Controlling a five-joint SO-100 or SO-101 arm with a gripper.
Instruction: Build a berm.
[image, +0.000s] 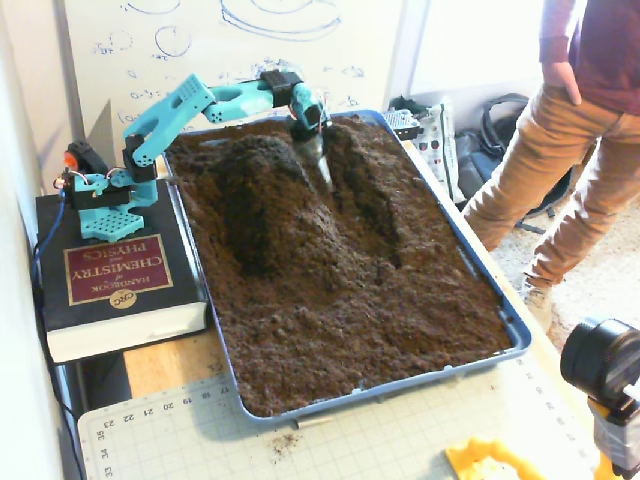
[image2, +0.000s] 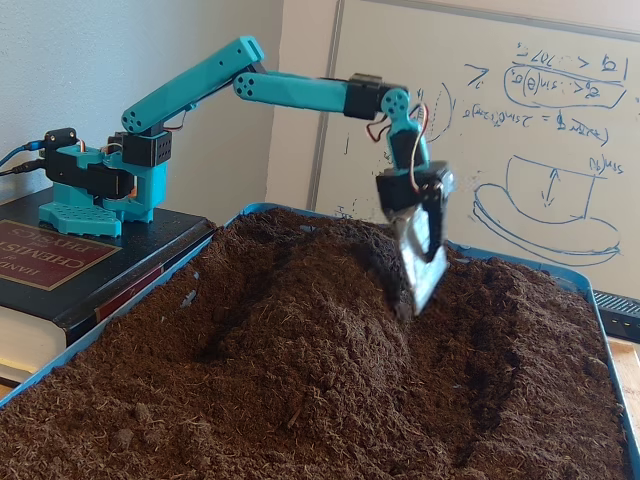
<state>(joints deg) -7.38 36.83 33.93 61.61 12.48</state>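
Your teal arm (image2: 290, 90) reaches out from its base on the thick chemistry handbook (image: 115, 285) and bends down over the far half of the blue tray (image: 515, 335), which is filled with dark brown soil. The gripper (image2: 420, 280) carries a flat, pale blade-like tool (image: 322, 163) that points downward; in the low fixed view its lower edge sits at the right flank of the berm (image2: 300, 320), touching or just above the soil there, and you cannot tell which because that part is blurred. Whether the fingers are together or apart cannot be told either: the blade and the blur hide them in both fixed views. The berm (image: 275, 200) runs lengthwise along the middle of the tray, tallest near the arm's end and sloping down toward the near edge. A sunken groove (image: 240, 225) lies along its left side in the high fixed view, and another trough (image: 365, 205) lies along its right, just beside the tool. The near part of the tray holds flatter soil (image: 370, 330). The tray rests on the table beside a whitish cutting mat (image: 330, 440). A whiteboard (image2: 510, 130) with blue sketches stands behind the tray, and a person in tan trousers (image: 545, 170) stands at the right of the high fixed view.
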